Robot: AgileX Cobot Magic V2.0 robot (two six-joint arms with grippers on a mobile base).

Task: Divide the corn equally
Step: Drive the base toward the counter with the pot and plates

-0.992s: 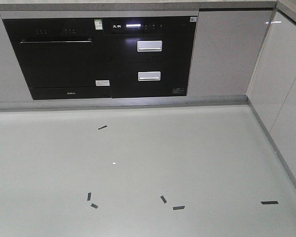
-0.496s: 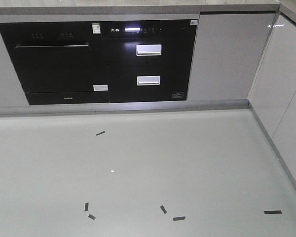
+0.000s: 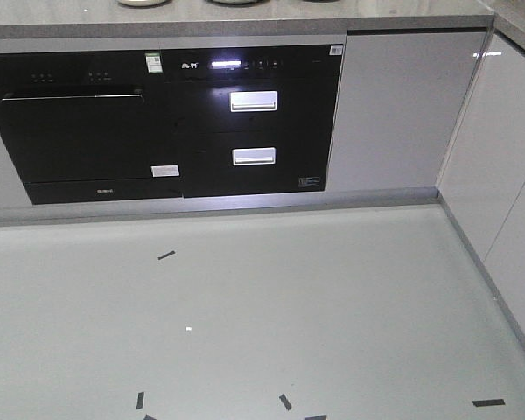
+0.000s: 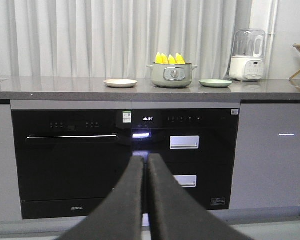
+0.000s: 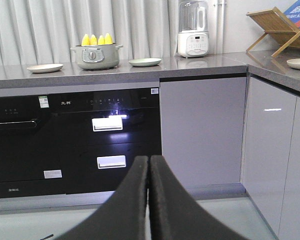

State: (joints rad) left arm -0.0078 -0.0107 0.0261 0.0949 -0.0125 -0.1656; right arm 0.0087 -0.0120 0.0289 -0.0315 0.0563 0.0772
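Left wrist view has the left hand (image 4: pixel 145 160) low in the middle, its two dark fingers pressed together with nothing between them. Beyond it, the corn (image 4: pixel 170 59) stands tips up in a grey-green pot (image 4: pixel 172 75) on the tabletop (image 4: pixel 65 90). A cream plate (image 4: pixel 120 83) lies just left of the pot and a green plate (image 4: pixel 215 83) just right. A blender (image 4: pixel 246 55) stands further right. The right hand (image 5: pixel 149 161) is clenched too, holding nothing. Under the tabletop sits a black oven (image 3: pixel 79 131). Short black tape marks (image 3: pixel 166 255) dot the pale floor (image 3: pixel 332 306).
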